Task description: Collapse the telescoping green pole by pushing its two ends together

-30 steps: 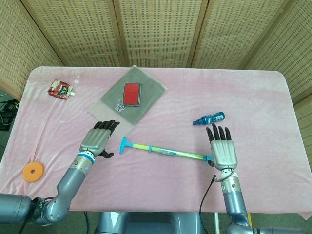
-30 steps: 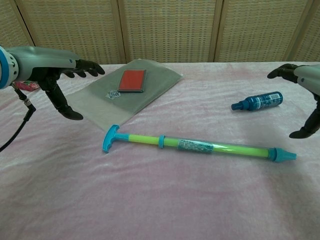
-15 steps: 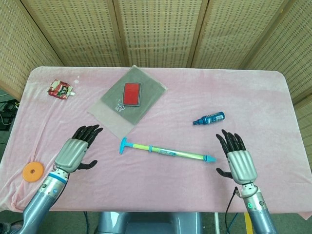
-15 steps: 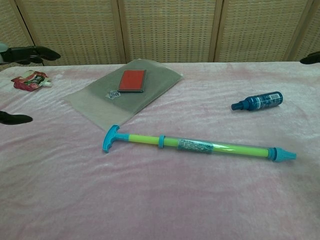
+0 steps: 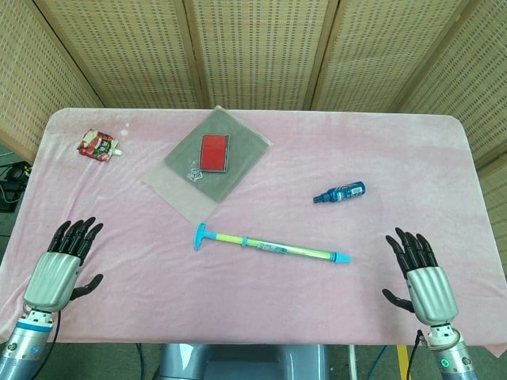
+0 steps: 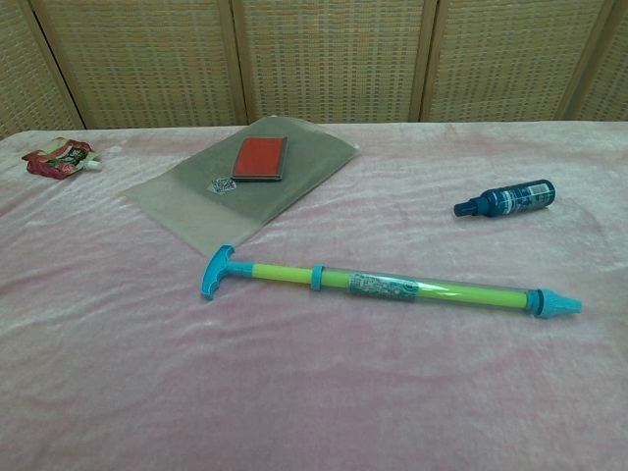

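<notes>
My left hand (image 5: 57, 265) and right hand (image 5: 421, 273) sit at the near table corners, fingers spread, holding nothing; neither shows in the chest view. The water squirter (image 5: 269, 247) lies flat on the pink tablecloth (image 5: 396, 158) between them, well apart from both, handle toward the clear bag (image 5: 207, 162), nozzle toward the blue spray bottle (image 5: 339, 192). I judge it done with: no reaching or grasping is left to do.

A grey bag (image 5: 208, 162) holding a red card (image 5: 214, 152), a red pouch (image 5: 97, 146), a blue bottle (image 5: 339, 192).
</notes>
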